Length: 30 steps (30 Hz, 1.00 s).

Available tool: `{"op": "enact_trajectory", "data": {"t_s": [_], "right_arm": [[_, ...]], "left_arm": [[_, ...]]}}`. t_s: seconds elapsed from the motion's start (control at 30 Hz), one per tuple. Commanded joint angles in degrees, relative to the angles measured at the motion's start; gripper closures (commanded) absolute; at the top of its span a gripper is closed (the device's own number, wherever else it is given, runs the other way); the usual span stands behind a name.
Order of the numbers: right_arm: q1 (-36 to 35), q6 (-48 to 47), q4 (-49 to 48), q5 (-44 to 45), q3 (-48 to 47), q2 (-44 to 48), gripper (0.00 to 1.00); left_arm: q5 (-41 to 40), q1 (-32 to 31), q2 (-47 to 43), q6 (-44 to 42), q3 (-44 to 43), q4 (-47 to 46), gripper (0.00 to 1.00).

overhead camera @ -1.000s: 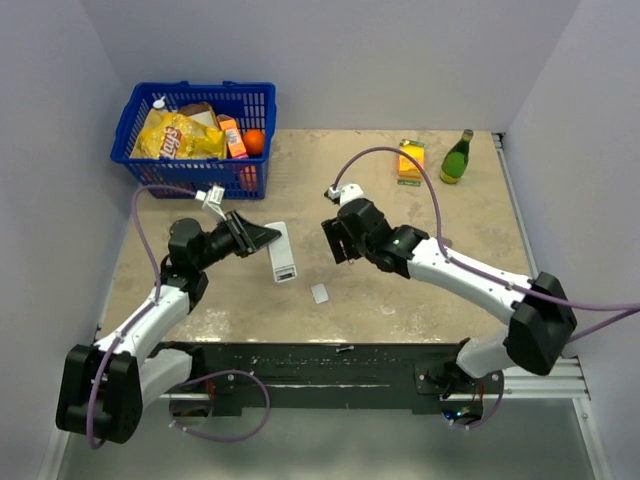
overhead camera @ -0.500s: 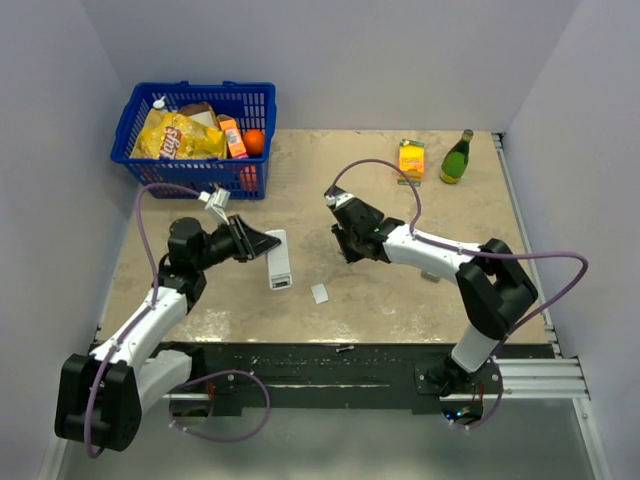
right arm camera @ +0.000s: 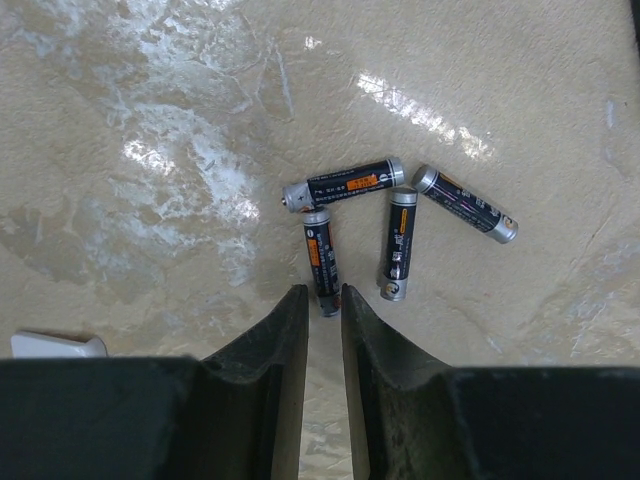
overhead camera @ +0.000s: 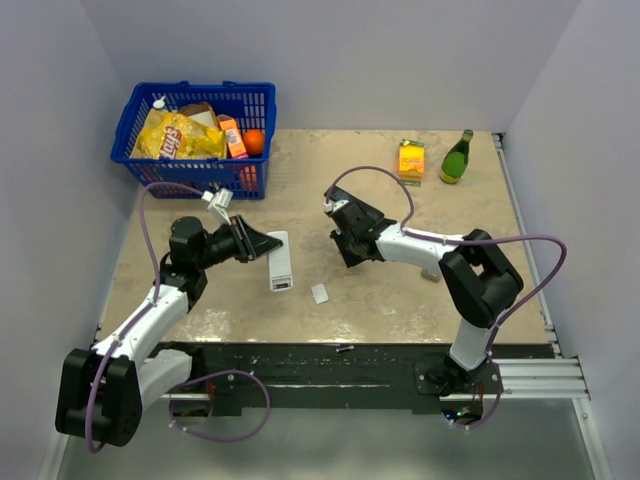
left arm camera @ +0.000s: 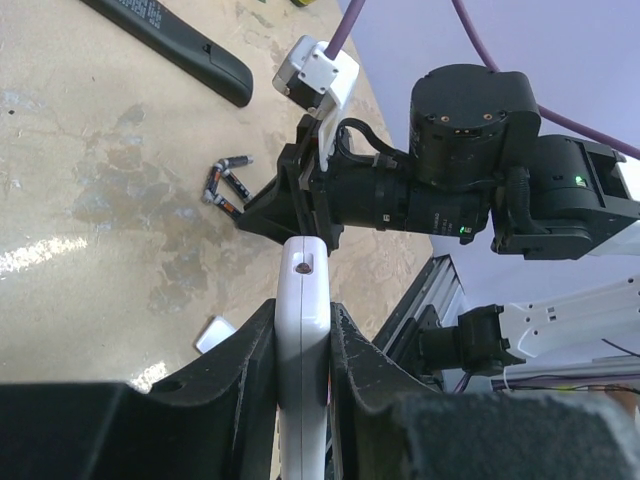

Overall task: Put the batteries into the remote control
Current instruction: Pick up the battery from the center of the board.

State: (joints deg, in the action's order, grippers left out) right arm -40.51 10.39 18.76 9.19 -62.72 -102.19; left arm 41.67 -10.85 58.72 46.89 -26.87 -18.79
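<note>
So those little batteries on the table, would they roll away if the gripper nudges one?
Probably, if pushed sideways: the four batteries are smooth round cylinders lying flat on a hard, glossy table. They look rigid and likely slippery. The right gripper has narrow fingers straddling only the end of the nearest battery, so that one might pivot or squirt out rather than lift cleanly.

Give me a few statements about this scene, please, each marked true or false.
1. The left end effector grips the white remote. True.
2. A black remote lies on the table. True.
3. Three batteries lie on the table. False: there are four.
4. The green bottle lies on its side. False: it stands upright, beside an orange carton.
5. The right end effector hovers over the black remote. False: it is down at the batteries, its fingers either side of one battery's end.
</note>
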Motion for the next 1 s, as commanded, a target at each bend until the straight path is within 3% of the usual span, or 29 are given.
{"op": "enact_trajectory", "data": {"t_s": [0.0, 0.57, 0.67, 0.8, 0.97], "right_arm": [[0.4, -1.2, -0.9, -0.9, -2.0, -0.3, 0.77], [0.5, -2.6, -0.5, -2.2, -0.9, -1.7, 0.8], [0.5, -3.0, -0.3, -2.1, -0.4, -1.2, 0.84], [0.4, -3.6, -0.2, -1.1, 0.3, 0.2, 0.98], [-0.7, -5.1, -0.2, -3.1, 2.9, 6.6, 1.0]], "left_arm": [[1.5, 0.3, 0.2, 0.4, -1.3, -2.8, 1.0], [2.5, 0.4, 0.2, 0.9, -1.0, -3.2, 1.0], [2.5, 0.3, 0.3, 0.7, -1.2, -2.9, 1.0], [2.7, 0.4, 0.3, 0.7, -1.2, -2.4, 1.0], [3.9, 0.3, 0.9, 0.6, -1.3, -2.4, 1.0]]}}
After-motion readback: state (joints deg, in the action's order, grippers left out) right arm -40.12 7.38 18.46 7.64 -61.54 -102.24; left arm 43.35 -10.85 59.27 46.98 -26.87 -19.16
